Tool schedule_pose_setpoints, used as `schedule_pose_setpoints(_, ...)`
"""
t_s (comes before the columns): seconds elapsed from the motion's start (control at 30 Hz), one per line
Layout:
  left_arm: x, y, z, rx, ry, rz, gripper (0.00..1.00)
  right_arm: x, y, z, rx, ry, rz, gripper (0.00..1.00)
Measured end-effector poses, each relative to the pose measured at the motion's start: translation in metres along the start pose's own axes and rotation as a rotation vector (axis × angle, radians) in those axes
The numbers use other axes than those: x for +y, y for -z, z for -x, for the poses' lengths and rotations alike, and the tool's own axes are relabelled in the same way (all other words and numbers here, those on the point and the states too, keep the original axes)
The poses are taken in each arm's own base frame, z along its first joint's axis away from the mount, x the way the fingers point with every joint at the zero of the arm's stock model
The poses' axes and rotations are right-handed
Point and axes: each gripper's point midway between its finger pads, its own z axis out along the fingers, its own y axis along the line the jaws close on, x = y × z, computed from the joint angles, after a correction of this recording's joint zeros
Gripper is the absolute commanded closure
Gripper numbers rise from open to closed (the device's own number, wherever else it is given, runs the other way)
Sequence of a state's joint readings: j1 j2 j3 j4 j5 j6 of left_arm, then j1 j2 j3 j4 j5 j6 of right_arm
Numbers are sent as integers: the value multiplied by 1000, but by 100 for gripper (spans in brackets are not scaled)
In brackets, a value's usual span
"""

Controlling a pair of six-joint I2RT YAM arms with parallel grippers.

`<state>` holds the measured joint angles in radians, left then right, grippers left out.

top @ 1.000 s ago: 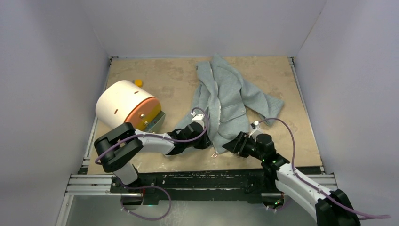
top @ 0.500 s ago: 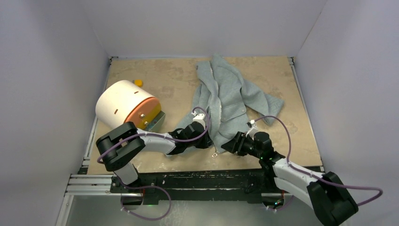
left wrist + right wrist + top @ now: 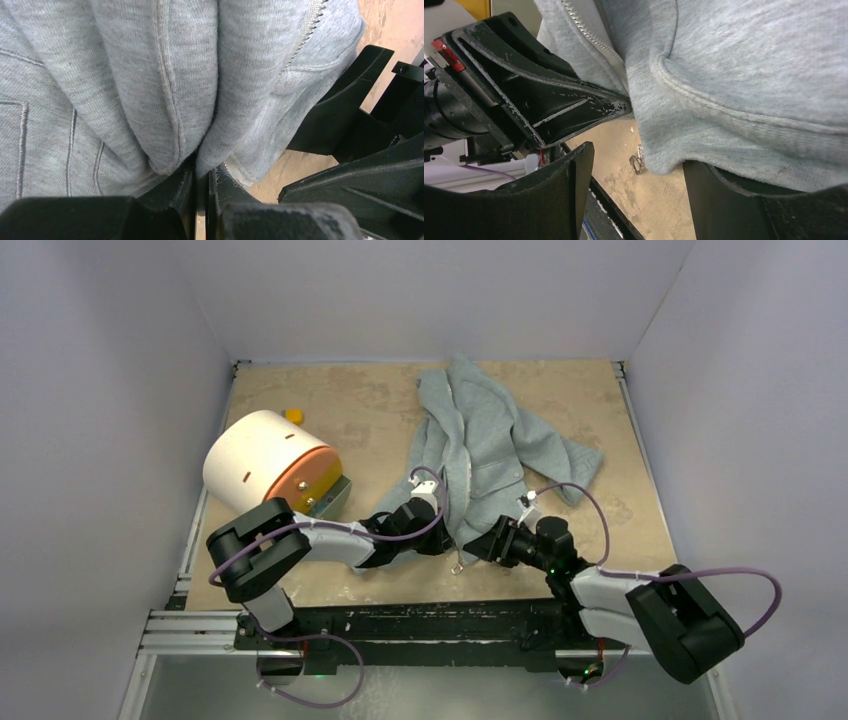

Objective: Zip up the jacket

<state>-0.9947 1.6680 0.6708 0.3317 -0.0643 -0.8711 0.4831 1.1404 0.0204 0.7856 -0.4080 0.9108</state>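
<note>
tan table (image 3: 360, 410) | left gripper (image 3: 201, 171) low, pinching jacket (image 3: 482, 440) hem | right gripper (image 3: 636, 167) low, spread at hem

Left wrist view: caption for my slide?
Left gripper shut on a fold of the grey jacket, zipper teeth to the right.

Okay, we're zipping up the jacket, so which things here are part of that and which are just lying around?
For the job: grey jacket, its zipper, left claw pinching the fabric, right claw open at the hem.
Lying about: white drum with an orange end, small yellow thing beyond it.
</note>
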Motion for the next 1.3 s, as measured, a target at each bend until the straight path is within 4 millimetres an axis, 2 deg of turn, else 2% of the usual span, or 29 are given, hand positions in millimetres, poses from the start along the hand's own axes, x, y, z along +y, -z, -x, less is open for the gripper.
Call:
schedule_pose_setpoints(0.17,-2,-4,1,0,0,-6,100,1,-2,-3,21,50,29,38)
schedule_pose_setpoints(0.4,-4,-5,2,-1,-1,-8,100,-1,-7,-10,57,83,56,52)
schedule_pose_setpoints(0.63,-4,-6,2,-1,-3,-8,100,0,-13,-15,92,87,95,56)
schedule_pose_setpoints(0.8,-4,-6,2,-1,-8,-8,100,1,-19,-18,119,89,122,64)
schedule_pose_setpoints(0.9,-4,-6,3,-1,-16,-9,100,0,-19,-19,124,90,122,62)
schedule_pose_setpoints(1.07,-4,-7,3,0,-18,-8,100,4,-18,-19,132,109,138,48)
schedule_pose_setpoints(1.2,-4,-7,3,0,-19,-7,100,7,-16,-15,130,150,117,46)
schedule_pose_setpoints(1.3,-4,-7,3,0,-19,-8,100,5,-15,-7,115,184,65,50)
